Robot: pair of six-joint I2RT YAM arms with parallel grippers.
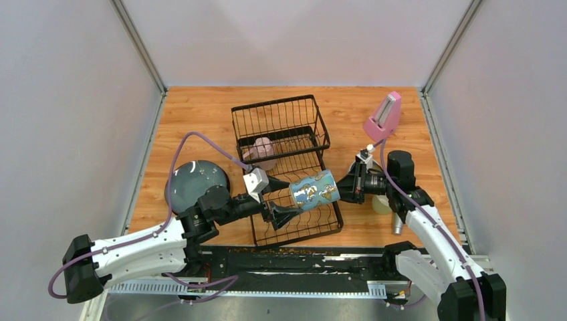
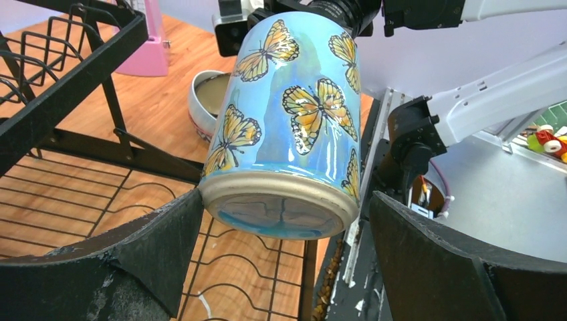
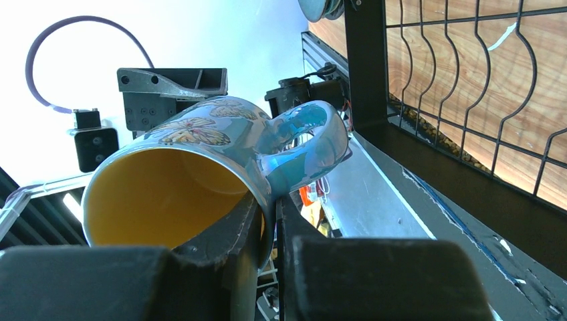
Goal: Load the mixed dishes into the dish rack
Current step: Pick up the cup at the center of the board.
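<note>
At the far left, 1 dark speckled plate (image 1: pixel 196 185) lies flat on the wooden surface (image 1: pixel 200 114), close to the dish rack (image 1: pixel 287 110). My left gripper (image 1: pixel 284 199) hangs over the near left part of the rack's low tray with its fingers spread wide. The base of a blue butterfly mug (image 1: pixel 315 190) sits between their tips. From the left wrist view I cannot tell whether either finger touches it.

A pink mug (image 1: pixel 263 152) lies on its side in the rack, at the near wall of the tall basket section. I cannot tell which side of that wall it is on.

The blue mug is in the air above the tray's wavy wires, tipped sideways, with its base toward my left gripper and its yellow mouth toward my right one. My right gripper (image 1: pixel 342 188) pinches the mug's rim next to the handle, 1 finger inside and 1 outside.

A white bowl (image 2: pixel 207 100) stands on the surface just right of the rack. A pink metronome (image 1: pixel 383 117) stands upright near the far right corner.
</note>
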